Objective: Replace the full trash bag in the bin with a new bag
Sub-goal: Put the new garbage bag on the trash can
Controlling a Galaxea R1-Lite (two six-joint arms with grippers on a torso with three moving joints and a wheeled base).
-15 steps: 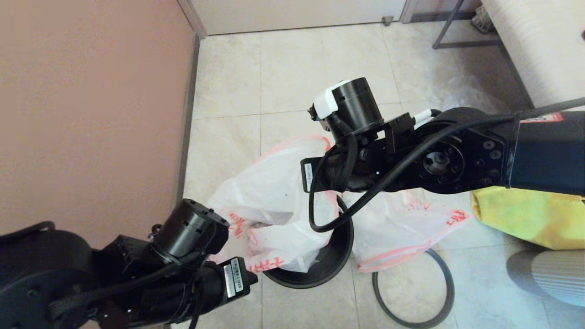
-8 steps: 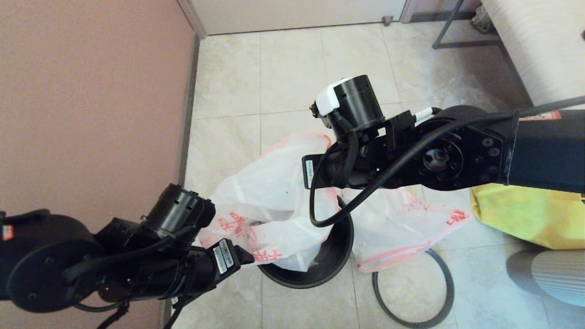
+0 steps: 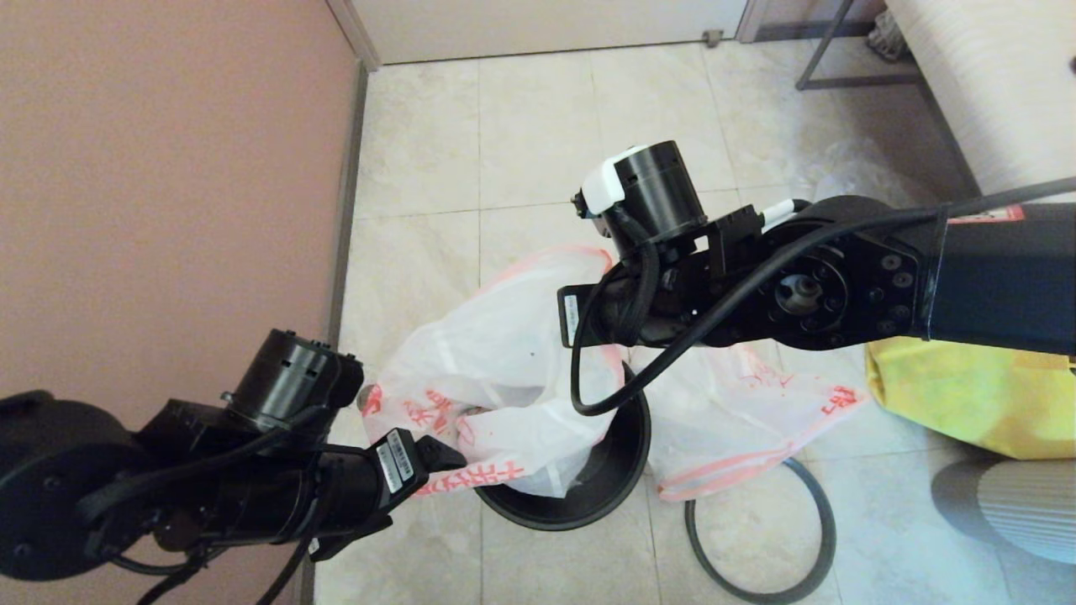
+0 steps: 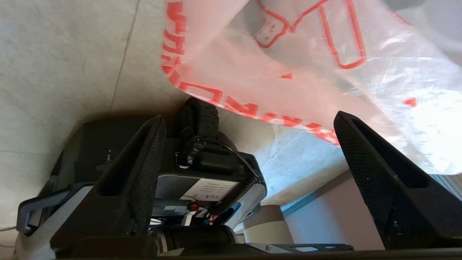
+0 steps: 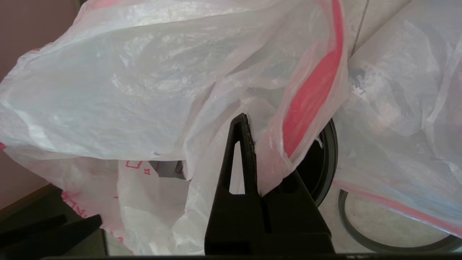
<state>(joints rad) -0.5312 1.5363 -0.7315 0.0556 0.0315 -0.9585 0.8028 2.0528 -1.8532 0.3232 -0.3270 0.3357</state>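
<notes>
The black bin [image 3: 622,475] stands on the tiled floor, and its loose dark-grey hoop [image 3: 761,538] lies on the floor to its right. A white bag with red print [image 3: 496,370] hangs over the bin's mouth. My right gripper [image 5: 249,121] is shut on the bag's upper fold, and the plastic hides one finger. The bin's edge [image 5: 326,159] shows behind that fold. My left gripper [image 3: 441,458] sits at the bag's lower left edge. In the left wrist view it [image 4: 249,115] stands open, with the printed edge of the bag [image 4: 274,72] just beyond the fingertips.
A second white bag with red print [image 3: 740,412] lies flat on the floor to the right of the bin. A yellow bag [image 3: 967,395] sits further right. A brown wall [image 3: 168,210] runs close along my left arm. Furniture legs [image 3: 828,59] stand at the back right.
My left arm has drawn back to the left, and its gripper tip has kept about the same height by the bag's lower edge. The bag's left corner now reaches further left. The right arm has barely moved.
</notes>
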